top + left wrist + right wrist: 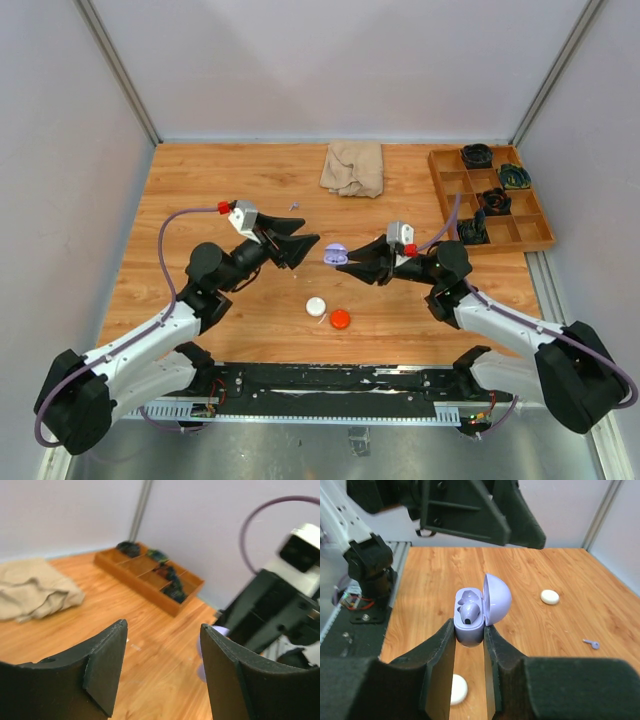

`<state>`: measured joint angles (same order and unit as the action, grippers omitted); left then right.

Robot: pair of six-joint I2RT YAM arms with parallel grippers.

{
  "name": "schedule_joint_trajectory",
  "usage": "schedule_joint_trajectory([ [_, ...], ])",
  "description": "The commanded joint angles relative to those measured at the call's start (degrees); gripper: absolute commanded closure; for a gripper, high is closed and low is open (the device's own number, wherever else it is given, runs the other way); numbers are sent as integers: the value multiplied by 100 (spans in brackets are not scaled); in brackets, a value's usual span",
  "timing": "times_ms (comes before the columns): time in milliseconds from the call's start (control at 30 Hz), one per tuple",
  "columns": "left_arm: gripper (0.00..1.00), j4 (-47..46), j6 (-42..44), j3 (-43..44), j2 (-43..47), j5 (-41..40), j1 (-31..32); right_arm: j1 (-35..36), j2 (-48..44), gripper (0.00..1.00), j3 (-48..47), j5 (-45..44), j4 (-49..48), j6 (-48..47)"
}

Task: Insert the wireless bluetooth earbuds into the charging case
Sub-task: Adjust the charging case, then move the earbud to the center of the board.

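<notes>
My right gripper (470, 635) is shut on the body of a lilac charging case (469, 627), held above the table with its domed lid (497, 599) swung open. One lilac earbud (470, 612) sits in a socket of the case; the socket beside it shows empty. A second lilac earbud (591, 642) lies loose on the table (200, 200), also seen from above as a small speck (293, 206). My left gripper (308, 241) hangs just left of the case (335, 254), open, nothing between its fingers (107, 665). A sliver of the case (220, 630) peeks past its right finger.
A white puck (316, 307) and a red puck (340, 319) lie near the table's front. Two white pucks (549, 597) (456, 689) show in the right wrist view. A beige cloth (353, 167) lies at the back, and a wooden tray (445, 195) with dark items at the back right.
</notes>
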<state>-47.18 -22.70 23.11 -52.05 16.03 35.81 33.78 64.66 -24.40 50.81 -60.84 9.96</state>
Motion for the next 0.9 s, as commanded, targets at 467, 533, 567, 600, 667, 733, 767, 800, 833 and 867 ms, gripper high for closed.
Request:
schedule_joint_trajectory([
  [467, 32, 5267, 737, 3592, -3211, -1751, -738, -70, -449, 99, 786, -1706, 724, -1530],
  [533, 33, 5636, 899, 4139, -3754, -1719, -888, -66, -421, 99, 794, -1771, 731, -1544],
  [567, 32, 5846, 991, 4407, -4034, -1732, -944, -65, -416, 99, 801, -1814, 736, -1555],
  [600, 32, 6023, 1087, 4681, -4299, -1759, -1005, -73, -419, 99, 807, -1850, 744, -1558],
  [667, 32, 6523, 1350, 5225, -4807, -1780, -1114, -73, -430, 99, 793, -1896, 801, -1566],
  [733, 32, 6903, 1510, 5764, -5283, -1879, -1207, -75, -447, 99, 779, -1924, 864, -1582],
  [767, 32, 7065, 1594, 6009, -5510, -1897, -1242, -73, -461, 99, 773, -1940, 885, -1589],
  [800, 32, 7181, 1677, 6227, -5697, -1899, -1277, -73, -469, 99, 771, -1956, 902, -1593],
  [833, 32, 7281, 1763, 6435, -5931, -1894, -1296, -73, -472, 99, 766, -1974, 919, -1604],
  [867, 32, 7344, 1868, 6609, -6098, -1898, -1311, -73, -473, 99, 765, -1986, 938, -1610],
])
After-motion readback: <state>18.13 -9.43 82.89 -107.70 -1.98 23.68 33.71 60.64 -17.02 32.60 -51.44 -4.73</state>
